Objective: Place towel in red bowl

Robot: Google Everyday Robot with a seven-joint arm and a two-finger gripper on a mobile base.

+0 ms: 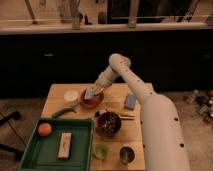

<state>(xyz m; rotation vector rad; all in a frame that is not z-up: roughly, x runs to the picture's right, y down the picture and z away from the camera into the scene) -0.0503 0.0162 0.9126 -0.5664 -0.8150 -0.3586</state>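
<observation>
The arm reaches from the robot's white body down to the red bowl [92,100], with the gripper [93,91] poised directly over the bowl's middle. The towel [90,94], a small pale grey-blue cloth, sits at the gripper's tip just above the bowl's hollow; whether it already touches the bowl cannot be told, but the jaws are already wide apart and still opening to let the cloth go.

To finish the step well, the release should likely happen low and centred over the red bowl, so the cloth settles inside the rim rather than draping over its edge; a straight upward retreat would avoid dragging it out.

The wooden worktop [57,97] carries the rest. Just left of the red bowl stands a small cream bowl [71,96]; below and left of it lies a green vegetable [64,111]. Right of the red bowl rests a blue pad [130,101]. In front of the red bowl sits a dark bowl [109,123], with a small green cup [101,150] and a dark can [126,155] nearer still. A green tray [80,147], front-left of the red bowl, holds an orange fruit [44,129] and a pale block [64,145]. Behind the red bowl a dark wall runs beneath a railing.
</observation>
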